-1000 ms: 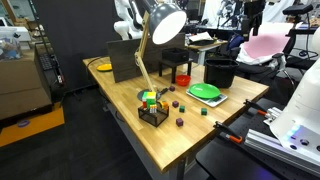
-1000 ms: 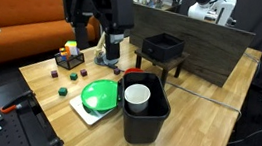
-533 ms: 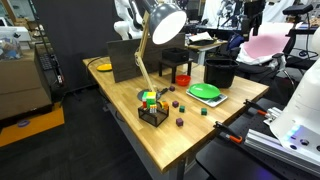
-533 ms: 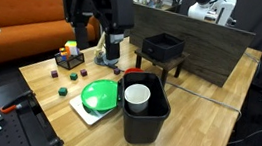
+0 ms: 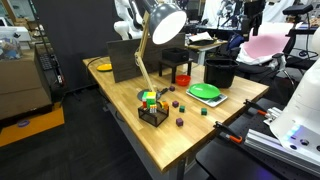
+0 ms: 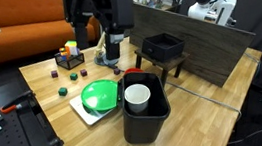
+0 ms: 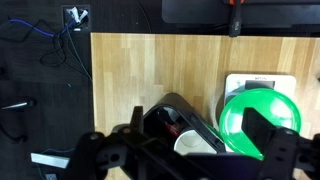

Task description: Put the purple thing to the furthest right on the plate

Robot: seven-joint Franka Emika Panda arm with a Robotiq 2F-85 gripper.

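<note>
The bright green plate (image 5: 206,91) (image 6: 98,96) (image 7: 258,120) lies on a white kitchen scale on the wooden table. Small purple blocks lie apart from it on the wood, one of them (image 5: 179,122) (image 6: 50,72) near the table's edge and a darker one (image 5: 183,105) (image 6: 73,78) closer to the plate. My gripper (image 6: 94,28) hangs high over the table, open and empty. In the wrist view the gripper (image 7: 200,140) has its dark fingers (image 7: 135,125) spread over the bucket and the plate's edge.
A black bucket (image 6: 145,110) (image 7: 175,125) with a white cup inside stands beside the plate. A red bowl (image 5: 182,78), a black box (image 5: 172,62), a desk lamp (image 5: 160,25), a small basket of coloured cubes (image 5: 152,108) and green blocks (image 5: 201,112) share the table.
</note>
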